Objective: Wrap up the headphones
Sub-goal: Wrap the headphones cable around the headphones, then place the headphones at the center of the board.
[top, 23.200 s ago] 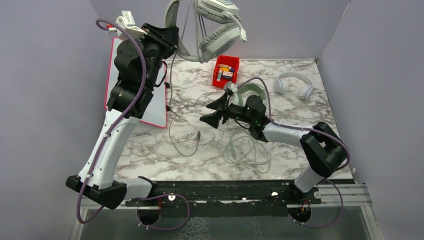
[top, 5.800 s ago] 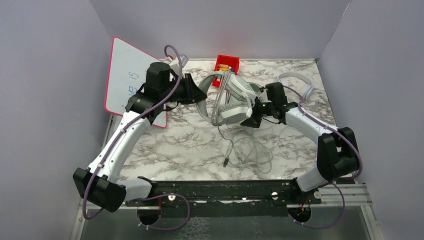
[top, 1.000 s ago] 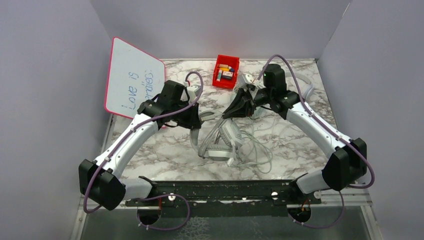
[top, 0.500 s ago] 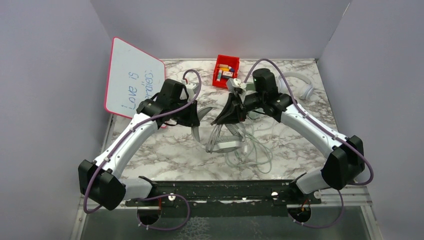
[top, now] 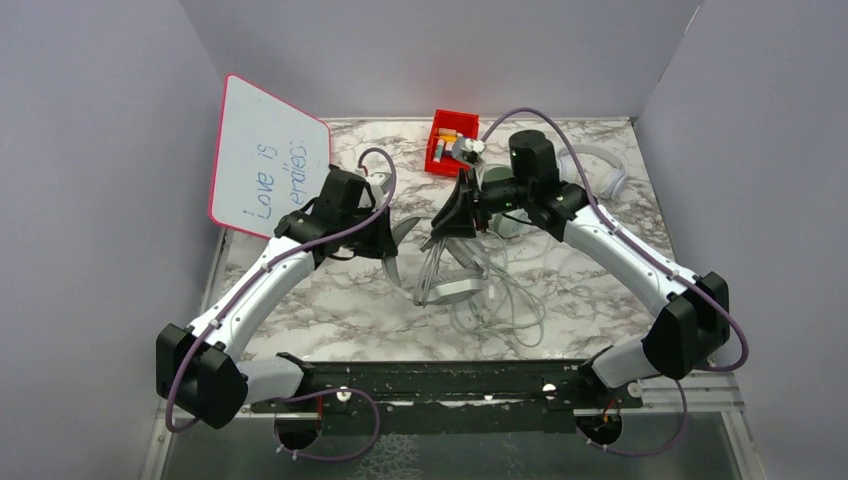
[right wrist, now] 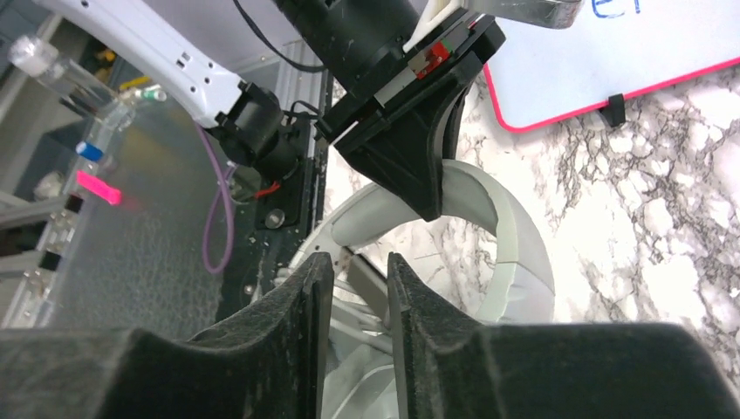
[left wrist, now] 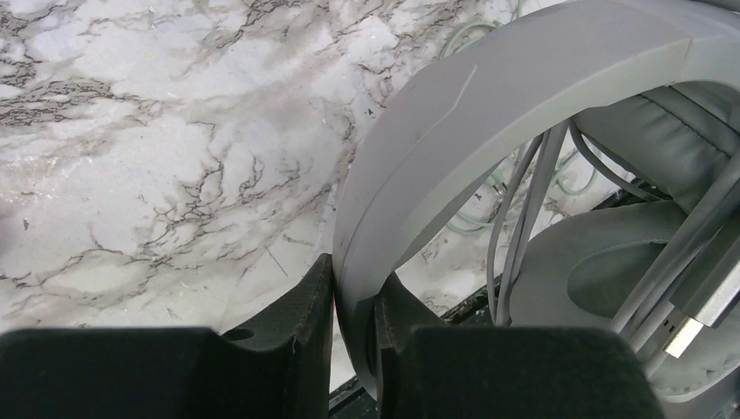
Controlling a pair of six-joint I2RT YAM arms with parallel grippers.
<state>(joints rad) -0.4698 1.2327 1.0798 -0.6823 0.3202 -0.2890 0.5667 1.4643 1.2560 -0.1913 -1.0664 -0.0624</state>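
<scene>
The grey-white headphones point(top: 452, 283) hang just above the marble, their cable wound round the band. My left gripper point(top: 388, 243) is shut on the headband point(left wrist: 489, 96), which is pinched between the black fingers point(left wrist: 297, 305). Wound cable strands point(left wrist: 524, 192) and a metal plug point(left wrist: 694, 325) show beside the ear cushion point(left wrist: 611, 262). My right gripper point(top: 447, 220) hovers over the headset's far side. Its jaws point(right wrist: 358, 262) stand slightly apart, and a grey strand shows in the gap without being pinched. The mint-green cable point(top: 505, 312) lies looped on the table. The small white headphones point(top: 598, 166) lie at the back right.
A pink-rimmed whiteboard point(top: 268, 160) leans against the left wall. A red bin point(top: 452, 143) of small items stands at the back centre. Grey walls close in three sides, and the black rail point(top: 440, 385) runs along the near edge.
My right gripper has swung left over the headset and its jaws have narrowed. The left gripper kept its hold on the headband, and the headset came down with it.
</scene>
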